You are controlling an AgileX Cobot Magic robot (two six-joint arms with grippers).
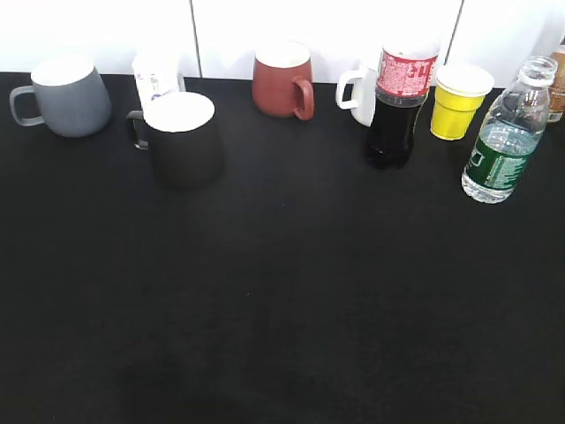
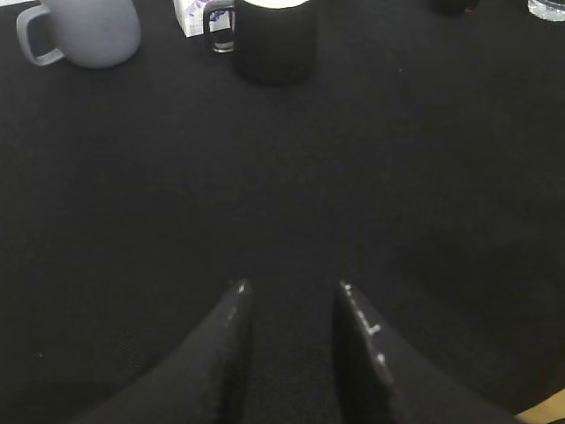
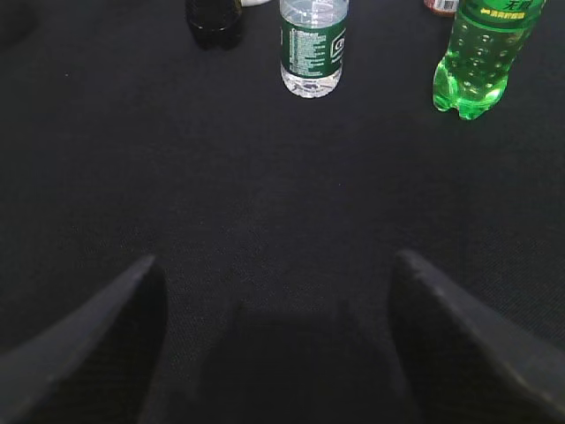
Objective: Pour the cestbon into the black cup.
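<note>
Black tabletop (image 1: 282, 309) (matte cloth), white wall (image 1: 327, 26).

My left gripper (image 2: 291, 296): two dark fingers (image 2: 231, 340) set a narrow gap apart, tips pointing forward, nothing between them, hovering high over the table. My right gripper (image 3: 278, 265): fingers (image 3: 115, 327) spread wide toward the frame's two sides, nothing held. Neither arm shows in the exterior view.
</note>
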